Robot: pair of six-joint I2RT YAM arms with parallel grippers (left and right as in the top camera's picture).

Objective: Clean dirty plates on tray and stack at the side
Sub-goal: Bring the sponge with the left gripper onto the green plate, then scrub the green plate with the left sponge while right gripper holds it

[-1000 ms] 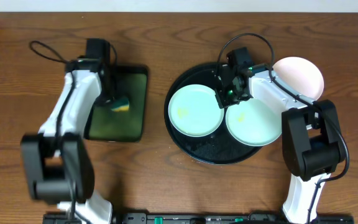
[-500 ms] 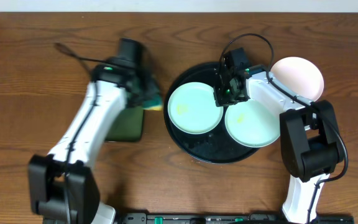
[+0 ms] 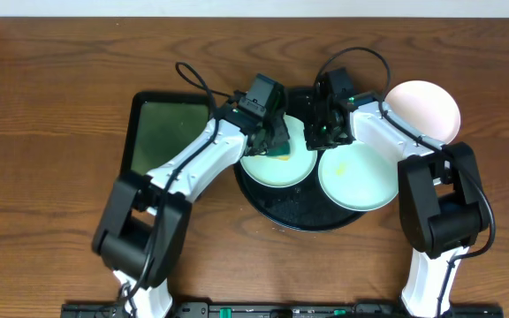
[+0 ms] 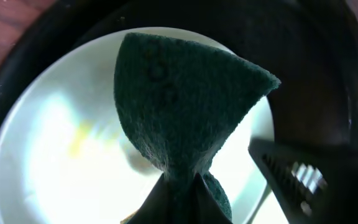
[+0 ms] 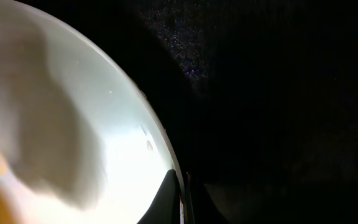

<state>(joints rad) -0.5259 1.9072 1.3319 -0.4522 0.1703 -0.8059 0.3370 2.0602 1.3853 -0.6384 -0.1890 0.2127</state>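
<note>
The round black tray [image 3: 303,212] holds two mint plates. My left gripper [image 3: 272,140] is shut on a green and yellow sponge [image 3: 278,148] and holds it on the left mint plate [image 3: 263,170]. In the left wrist view the sponge [image 4: 179,106] hangs from my jaws [image 4: 182,183] over that plate [image 4: 48,162], which has a yellowish smear. My right gripper [image 3: 325,132] is shut on the right rim of this plate, as the right wrist view [image 5: 182,183] shows. The second mint plate [image 3: 358,174] lies beside it. The white plate [image 3: 427,108] lies on the table, right of the tray.
A dark-green rectangular tray [image 3: 162,132] lies on the wooden table left of the black tray. My left arm stretches across its right edge. My right gripper's finger [image 4: 303,177] shows close beside the sponge in the left wrist view.
My left arm swung right from the green tray, carrying the sponge onto the left mint plate. My right gripper stayed on that plate's rim.
</note>
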